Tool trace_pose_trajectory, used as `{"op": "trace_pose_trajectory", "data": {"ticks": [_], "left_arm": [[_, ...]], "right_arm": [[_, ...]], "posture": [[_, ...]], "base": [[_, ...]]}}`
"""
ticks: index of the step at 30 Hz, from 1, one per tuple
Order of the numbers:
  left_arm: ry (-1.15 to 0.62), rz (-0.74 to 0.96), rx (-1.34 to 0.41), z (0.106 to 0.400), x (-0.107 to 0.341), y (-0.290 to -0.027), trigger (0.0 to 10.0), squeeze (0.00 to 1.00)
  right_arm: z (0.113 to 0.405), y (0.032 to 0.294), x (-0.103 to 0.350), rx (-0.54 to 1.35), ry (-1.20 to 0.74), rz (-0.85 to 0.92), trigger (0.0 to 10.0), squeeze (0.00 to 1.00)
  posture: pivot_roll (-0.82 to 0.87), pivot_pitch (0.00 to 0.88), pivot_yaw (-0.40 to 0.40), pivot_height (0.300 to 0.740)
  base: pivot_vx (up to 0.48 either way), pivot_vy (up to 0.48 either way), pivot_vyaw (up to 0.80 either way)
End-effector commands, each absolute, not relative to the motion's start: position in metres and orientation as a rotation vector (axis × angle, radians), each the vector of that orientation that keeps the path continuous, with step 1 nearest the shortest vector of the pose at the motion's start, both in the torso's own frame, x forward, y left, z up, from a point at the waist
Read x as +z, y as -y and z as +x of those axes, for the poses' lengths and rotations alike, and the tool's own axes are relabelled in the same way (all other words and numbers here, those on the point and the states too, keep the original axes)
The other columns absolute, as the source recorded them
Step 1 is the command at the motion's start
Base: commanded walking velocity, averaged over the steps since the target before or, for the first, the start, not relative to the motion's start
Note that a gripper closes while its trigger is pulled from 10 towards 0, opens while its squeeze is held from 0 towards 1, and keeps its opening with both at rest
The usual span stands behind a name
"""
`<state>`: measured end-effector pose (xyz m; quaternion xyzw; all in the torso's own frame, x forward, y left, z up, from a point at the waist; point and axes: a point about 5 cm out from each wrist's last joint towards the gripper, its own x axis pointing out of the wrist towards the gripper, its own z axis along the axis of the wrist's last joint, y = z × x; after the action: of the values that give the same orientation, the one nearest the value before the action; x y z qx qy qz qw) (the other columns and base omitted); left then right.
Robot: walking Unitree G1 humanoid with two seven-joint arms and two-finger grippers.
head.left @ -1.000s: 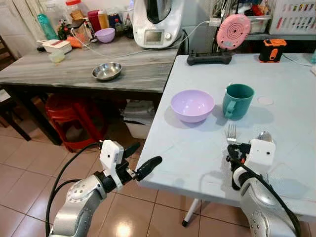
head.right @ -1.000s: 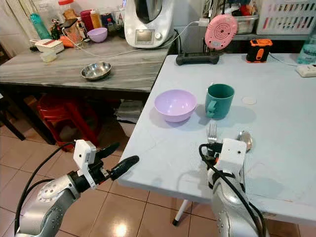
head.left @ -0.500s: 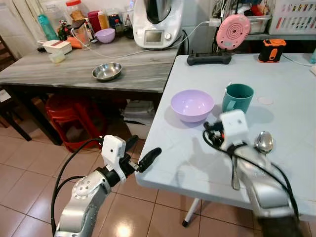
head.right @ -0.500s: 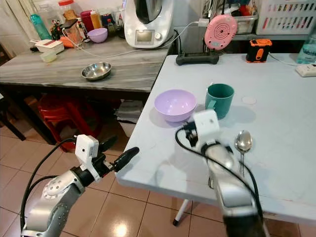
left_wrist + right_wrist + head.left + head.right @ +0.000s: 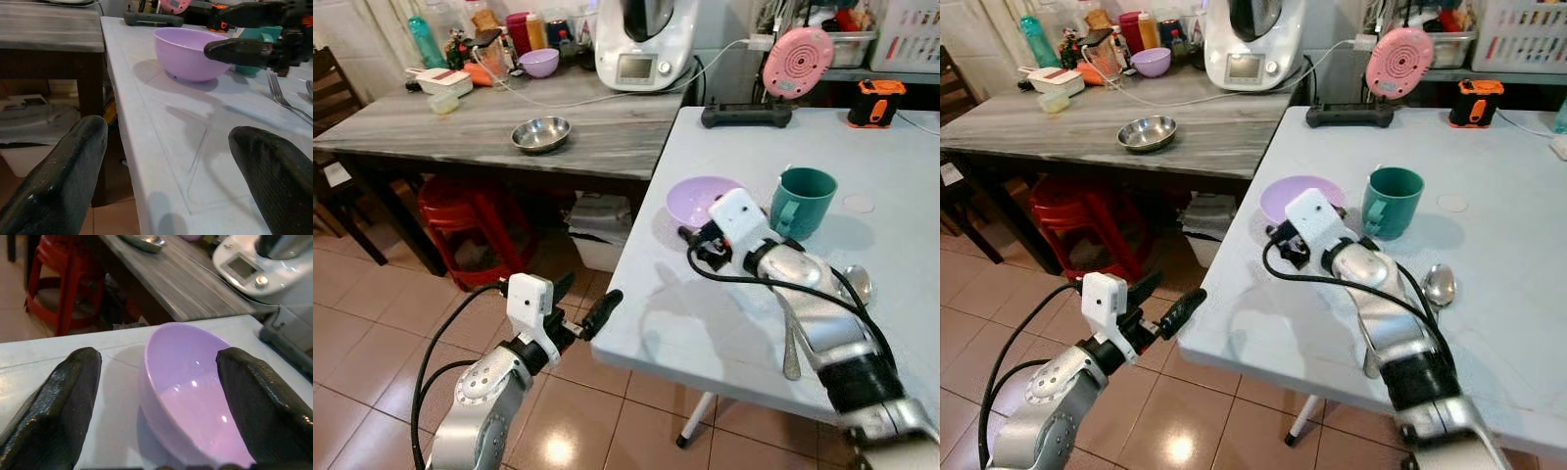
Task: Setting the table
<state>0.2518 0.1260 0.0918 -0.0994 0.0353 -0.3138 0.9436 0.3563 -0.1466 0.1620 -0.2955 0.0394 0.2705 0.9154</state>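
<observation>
Lower left of frame: left gripper (image 5: pixel 587 311) off the white table (image 5: pixel 901 166) edge, fingers apart, holding nothing. Centre: purple bowl (image 5: pixel 697 197) on the table, right gripper (image 5: pixel 156 396) just before its near rim, fingers spread wide. Right of centre: green mug (image 5: pixel 802 201) beside the bowl. Lower right: fork (image 5: pixel 790 354) and spoon (image 5: pixel 858 285) lying flat.

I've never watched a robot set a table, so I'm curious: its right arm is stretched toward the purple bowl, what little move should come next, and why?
Probably ease the right gripper a little further forward and close on the purple bowl's near rim. Its fingers are open on either side of the bowl, apparently not touching it yet. The fork and spoon already lie beside the green mug.
</observation>
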Motion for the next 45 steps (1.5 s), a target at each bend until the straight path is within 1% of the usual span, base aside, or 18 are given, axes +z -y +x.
{"op": "trace_pose_trajectory", "data": {"ticks": [1,5,10,11,12,13,14,20,34,45], "left_arm": [[-0.063,-0.175,-0.639,0.251,0.095,-0.130,10.0,0.00],[-0.075,-0.177,-0.645,0.251,0.093,-0.129,10.0,0.00],[-0.073,-0.192,-0.677,0.248,0.094,-0.126,10.0,0.00],[-0.074,-0.196,-0.688,0.247,0.094,-0.125,10.0,0.00],[-0.070,-0.199,-0.713,0.245,0.095,-0.124,10.0,0.00],[-0.067,-0.199,-0.726,0.244,0.096,-0.123,10.0,0.00],[-0.064,-0.194,-0.741,0.243,0.096,-0.122,10.0,0.00],[-0.064,-0.180,-0.780,0.242,0.097,-0.121,10.0,0.00],[-0.075,-0.174,-0.801,0.240,0.096,-0.120,10.0,0.00],[-0.064,-0.206,-0.852,0.238,0.097,-0.115,10.0,0.00]], "right_arm": [[0.361,0.142,0.163,0.606,-0.066,-0.678,10.0,0.00],[0.370,0.150,0.161,0.611,-0.098,-0.701,10.0,0.00],[0.375,0.157,0.155,0.614,-0.132,-0.722,10.0,0.00],[0.376,0.158,0.153,0.612,-0.138,-0.723,7.5,0.00],[0.377,0.160,0.150,0.610,-0.153,-0.719,0.4,0.00],[0.377,0.161,0.148,0.608,-0.163,-0.716,0.4,0.00],[0.377,0.161,0.147,0.607,-0.169,-0.717,0.0,0.00],[0.377,0.169,0.139,0.595,-0.196,-0.730,0.0,0.00],[0.377,0.179,0.135,0.578,-0.191,-0.764,0.0,0.00],[0.376,0.186,0.136,0.568,-0.186,-0.782,0.0,0.00]], "posture": [[-0.04,0.000,0.097,0.740],[-0.03,0.000,0.094,0.740],[-0.03,0.000,0.095,0.740],[-0.03,0.000,0.096,0.740],[-0.03,0.000,0.097,0.740],[-0.03,0.000,0.097,0.740],[-0.03,0.000,0.099,0.740],[-0.03,0.000,0.107,0.740],[-0.03,0.000,0.109,0.740],[-0.04,0.000,0.109,0.740]], "base": [[0.000,0.000,0.00],[0.000,0.000,0.00],[0.000,0.000,0.00],[0.000,0.000,0.00],[0.000,0.000,0.00],[0.000,0.000,0.00],[0.000,0.000,0.00],[0.000,0.000,0.00],[0.000,0.000,0.00],[0.000,0.000,0.00]]}}
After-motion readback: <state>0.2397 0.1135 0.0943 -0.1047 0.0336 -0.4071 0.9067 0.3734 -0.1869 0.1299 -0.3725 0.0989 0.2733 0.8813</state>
